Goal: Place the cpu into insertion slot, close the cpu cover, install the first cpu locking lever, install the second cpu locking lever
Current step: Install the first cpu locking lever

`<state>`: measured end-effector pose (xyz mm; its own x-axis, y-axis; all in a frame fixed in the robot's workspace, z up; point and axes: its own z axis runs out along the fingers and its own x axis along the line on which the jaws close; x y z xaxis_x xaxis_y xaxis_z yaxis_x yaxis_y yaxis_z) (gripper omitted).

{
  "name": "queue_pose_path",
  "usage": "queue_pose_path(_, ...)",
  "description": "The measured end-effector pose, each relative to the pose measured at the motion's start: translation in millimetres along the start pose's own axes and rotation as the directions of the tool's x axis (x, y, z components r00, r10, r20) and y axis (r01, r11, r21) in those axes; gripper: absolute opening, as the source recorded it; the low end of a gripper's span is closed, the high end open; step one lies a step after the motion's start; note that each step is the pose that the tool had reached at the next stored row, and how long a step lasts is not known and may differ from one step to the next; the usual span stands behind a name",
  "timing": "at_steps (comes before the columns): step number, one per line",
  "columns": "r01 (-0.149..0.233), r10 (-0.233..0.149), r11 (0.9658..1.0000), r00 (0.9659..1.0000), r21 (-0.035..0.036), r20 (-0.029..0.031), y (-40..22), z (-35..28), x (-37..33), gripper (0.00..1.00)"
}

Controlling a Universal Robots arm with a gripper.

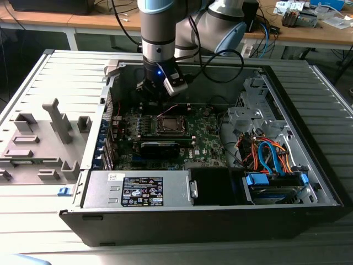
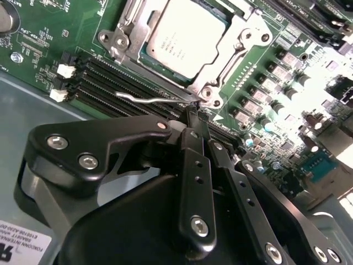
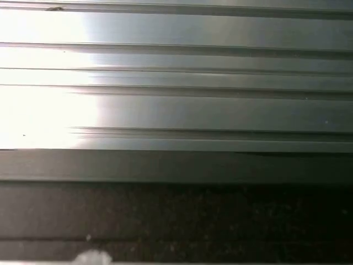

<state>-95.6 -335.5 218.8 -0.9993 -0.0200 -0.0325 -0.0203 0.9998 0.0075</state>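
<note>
In the exterior view the arm (image 1: pixel 165 33) reaches down into the open computer case (image 1: pixel 209 215), and the tool (image 1: pixel 157 91) hangs just above the far edge of the green board (image 1: pixel 204 138). The insertion slot (image 1: pixel 170 124) sits on the board just beside the tool, at about 5 o'clock from it in that view.

In the second wrist view the cpu (image 2: pixel 187 38) lies flat in the insertion slot, its silvery top showing through the window of the cpu cover (image 2: pixel 240 47), which lies down over it. From the tool (image 2: pixel 194 113) the cpu is at 12 o'clock, near but not touching. The tool's black fingers (image 2: pixel 196 138) are drawn together, with no gap visible at the tips. The tips sit right at the corner of the slot's frame, where a thin wire locking lever (image 2: pixel 146 99) runs off toward 9 o'clock over the long black memory slots (image 2: pixel 110 83). Whether the tips actually pinch the lever's end, I cannot tell.

The first wrist view shows ribbed grey sheet metal (image 3: pixel 176 83).
</note>
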Motion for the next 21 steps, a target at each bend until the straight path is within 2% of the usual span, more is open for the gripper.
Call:
queue_pose_path(11,0.033,-0.033,0.9995,0.9995,0.0028,-0.0005,-0.2,7.0,-7.1,0.11)
queue_pose_path(18,0.049,-0.049,0.9988,0.9988,0.0065,-0.0008,-0.5,11.7,-22.2,0.11)
queue_pose_path(21,0.050,-0.050,0.9987,0.9988,0.0069,-0.0009,-0.6,13.1,-26.0,0.11)
